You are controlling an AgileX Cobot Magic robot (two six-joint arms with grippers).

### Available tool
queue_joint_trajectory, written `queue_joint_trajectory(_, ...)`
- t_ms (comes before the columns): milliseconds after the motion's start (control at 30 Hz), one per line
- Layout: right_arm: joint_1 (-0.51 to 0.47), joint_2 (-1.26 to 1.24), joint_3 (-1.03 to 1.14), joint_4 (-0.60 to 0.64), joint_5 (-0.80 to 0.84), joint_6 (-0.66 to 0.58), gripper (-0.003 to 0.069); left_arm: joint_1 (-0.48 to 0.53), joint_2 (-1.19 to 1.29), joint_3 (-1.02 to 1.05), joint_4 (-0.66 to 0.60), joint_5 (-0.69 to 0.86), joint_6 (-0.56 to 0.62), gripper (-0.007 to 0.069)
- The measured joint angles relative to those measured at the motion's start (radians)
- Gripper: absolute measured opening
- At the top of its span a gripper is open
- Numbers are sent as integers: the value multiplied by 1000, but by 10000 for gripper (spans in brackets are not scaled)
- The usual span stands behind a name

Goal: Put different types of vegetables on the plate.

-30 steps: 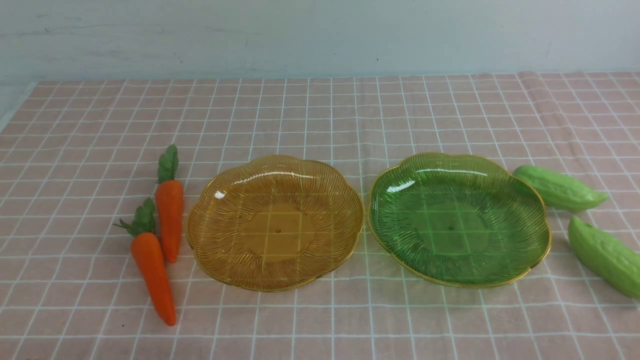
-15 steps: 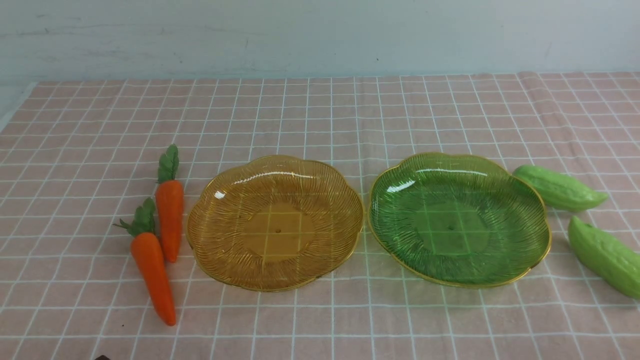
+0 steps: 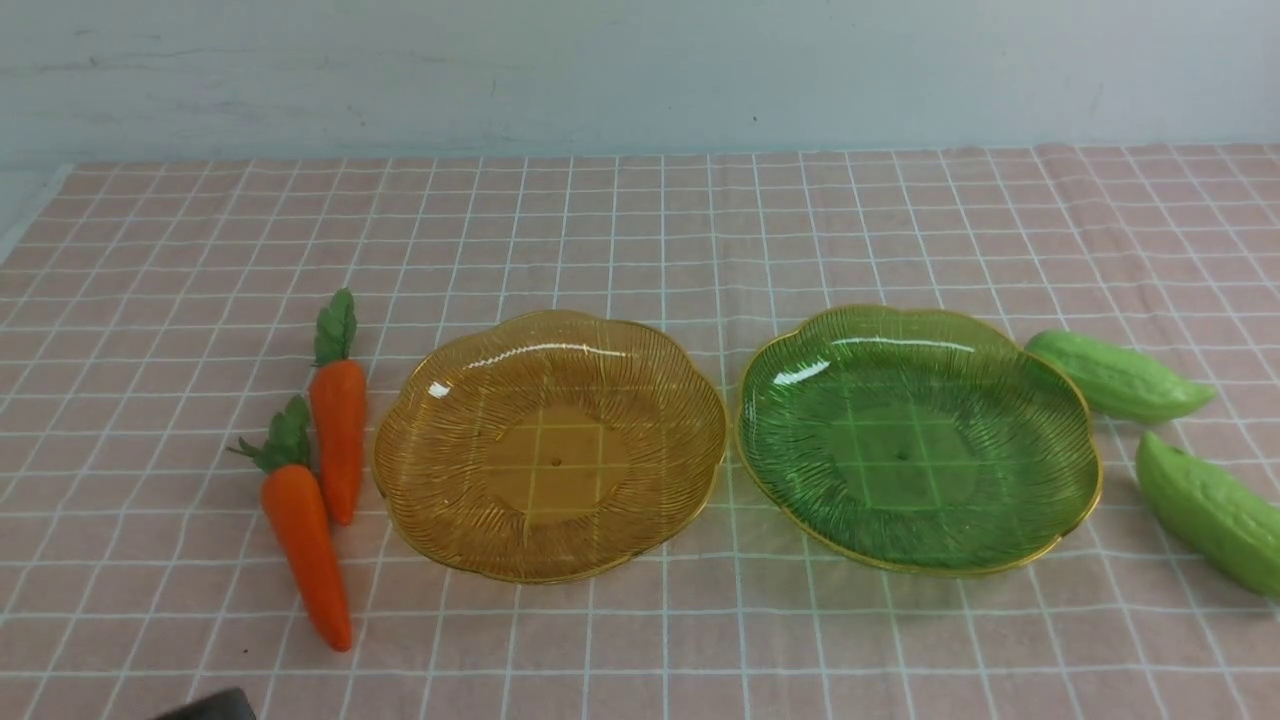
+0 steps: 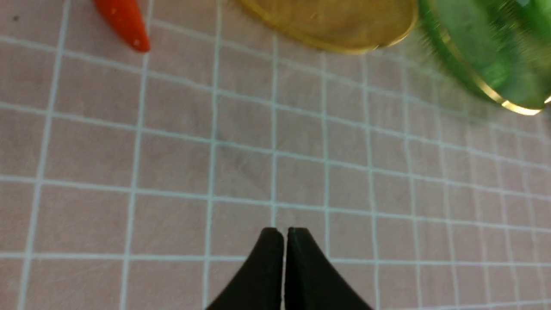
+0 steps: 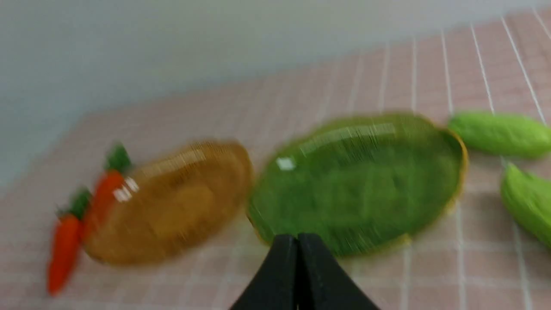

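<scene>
Two orange carrots with green tops lie left of the amber plate (image 3: 550, 445): a far carrot (image 3: 338, 425) and a near carrot (image 3: 305, 535). Two light-green gourds lie right of the green plate (image 3: 915, 440): a far gourd (image 3: 1118, 377) and a near gourd (image 3: 1210, 512). Both plates hold nothing. My left gripper (image 4: 285, 232) is shut and empty above bare cloth near the front edge; the near carrot's tip (image 4: 125, 21) shows in its view, and a dark bit of the arm (image 3: 210, 705) shows at the bottom of the front view. My right gripper (image 5: 298, 239) is shut and empty, in front of the green plate (image 5: 357, 181). Its view is blurred.
A pink checked cloth (image 3: 640, 230) covers the table up to a pale wall at the back. The cloth's left edge (image 3: 30, 215) shows at the far left. The right wrist view also shows the amber plate (image 5: 172, 202), both carrots and both gourds.
A dark part of my left arm has come into the bottom-left corner of the front view. The vegetables and plates have not moved.
</scene>
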Motion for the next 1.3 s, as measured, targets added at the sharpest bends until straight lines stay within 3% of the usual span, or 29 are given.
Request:
queue_joint_trajectory(133, 0, 299, -89, -215, -9, 81, 13, 0, 119, -31, 35, 10, 59, 13)
queue_joint_trajectory(233, 0, 489, -165, -288, -14, 87, 83, 0, 136, -33, 42, 11, 76, 48)
queue_joint_trajectory(300, 0, 601, -214, -316, -13, 87, 163, 0, 136, -33, 45, 14, 81, 76)
queue_joint_trajectory(467, 0, 845, -299, -437, -61, 87, 449, 0, 136, -34, 46, 18, 84, 168)
queue_joint_trajectory(600, 0, 1024, -374, -547, -96, 114, 583, 0, 136, -34, 48, 19, 84, 211)
queue_joint_trajectory(867, 0, 1265, -445, -684, -123, 128, 557, 0, 136, -34, 48, 26, 84, 218)
queue_joint_trajectory(967, 0, 1306, -446, -713, -124, 136, 511, 0, 136, -34, 48, 45, 84, 218)
queue_joint_trajectory(1000, 0, 1312, -458, -712, -110, 137, 444, 0, 136, -34, 48, 49, 84, 218)
queue_joint_trajectory(1033, 0, 1312, -476, -707, -88, 137, 407, 0, 136, -34, 49, 53, 84, 218)
queue_joint_trajectory(1200, 0, 1303, -661, -637, 134, 123, 409, 0, 136, -34, 49, 72, 91, 218)
queue_joint_trajectory(1300, 0, 1295, -784, -468, 237, 110, 409, 0, 136, -34, 49, 74, 91, 218)
